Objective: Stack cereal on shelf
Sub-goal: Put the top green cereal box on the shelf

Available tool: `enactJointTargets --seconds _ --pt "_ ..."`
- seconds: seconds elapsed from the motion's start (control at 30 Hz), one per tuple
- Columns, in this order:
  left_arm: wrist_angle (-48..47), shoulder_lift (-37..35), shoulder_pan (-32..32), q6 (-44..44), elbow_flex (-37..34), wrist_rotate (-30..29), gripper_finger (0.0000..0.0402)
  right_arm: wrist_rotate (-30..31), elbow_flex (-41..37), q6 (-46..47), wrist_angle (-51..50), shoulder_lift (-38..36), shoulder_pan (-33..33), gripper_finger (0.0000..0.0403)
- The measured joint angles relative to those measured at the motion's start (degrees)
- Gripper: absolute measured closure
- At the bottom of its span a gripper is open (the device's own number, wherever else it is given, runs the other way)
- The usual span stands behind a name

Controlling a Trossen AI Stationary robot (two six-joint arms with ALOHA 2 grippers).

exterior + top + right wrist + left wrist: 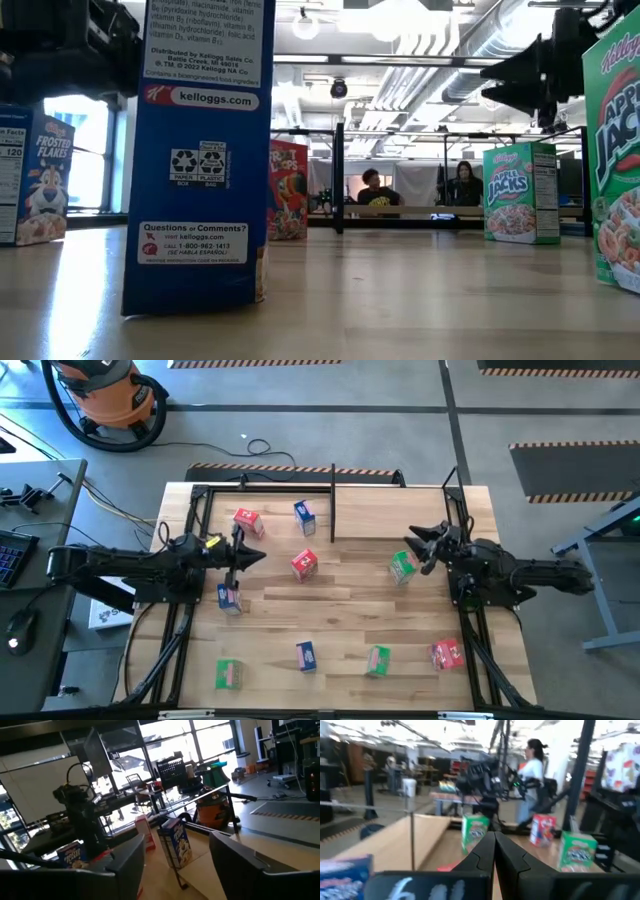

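Note:
Several small cereal boxes stand scattered on the wooden table: red (247, 521), blue (305, 514), red (304, 564), green (402, 567) and blue (230, 597) across the middle, with more along the near edge. The black rod shelf (300, 484) with its upright post (332, 500) stands at the far edge with nothing on it. My left gripper (258, 556) is shut, held above the table left of the middle red box. My right gripper (412, 546) is open, held above the table just right of the green box (474, 833); nothing is between its fingers (232, 855).
Green (229, 674), blue (306, 656), green (378, 660) and red (447, 654) boxes stand along the near edge. The arms' black base frames run down both table sides. An orange shop vacuum (105, 395) sits on the floor beyond the table. People (378, 190) sit in the room behind.

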Motion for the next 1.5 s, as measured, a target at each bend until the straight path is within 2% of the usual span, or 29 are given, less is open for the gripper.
enactJointTargets --seconds 0.1,0.2,0.43,0.6,0.77,1.0,1.17,1.37,1.5 --pt "-0.76 1.83 -0.84 -0.13 0.00 -0.11 0.0401 1.86 5.79 0.09 -5.20 6.42 -0.01 0.0165" --pt "-0.81 3.32 -1.02 2.21 0.00 -1.47 0.0401 2.59 14.08 3.71 -18.23 13.84 -0.52 0.0156" --pt "-0.60 4.01 -1.00 5.63 0.00 -2.95 0.0401 -5.01 35.03 20.57 -52.57 32.94 -1.53 0.0155" --pt "0.56 4.01 -1.02 8.07 0.02 -4.19 0.0401 -11.16 47.20 31.75 -71.60 46.49 -2.86 0.0154" --pt "0.87 4.01 -0.82 14.05 0.09 -5.38 0.0401 -18.01 55.27 34.32 -76.05 57.15 -5.37 0.0137" --pt "0.77 4.01 1.70 15.89 3.62 -5.18 0.0401 -21.87 61.03 34.25 -86.27 68.60 -7.92 0.0099" --pt "0.55 4.01 3.00 17.13 5.54 -4.62 0.0401 -25.86 59.96 32.54 -87.10 71.02 -8.65 0.0096" --pt "0.15 4.01 4.32 17.65 6.08 -4.06 0.0401 -24.67 59.13 32.58 -84.65 71.00 -8.63 0.0096" --pt "-0.87 4.01 5.87 14.32 6.08 -3.99 0.0401 -24.66 59.09 33.06 -84.59 71.73 -8.63 0.0098"
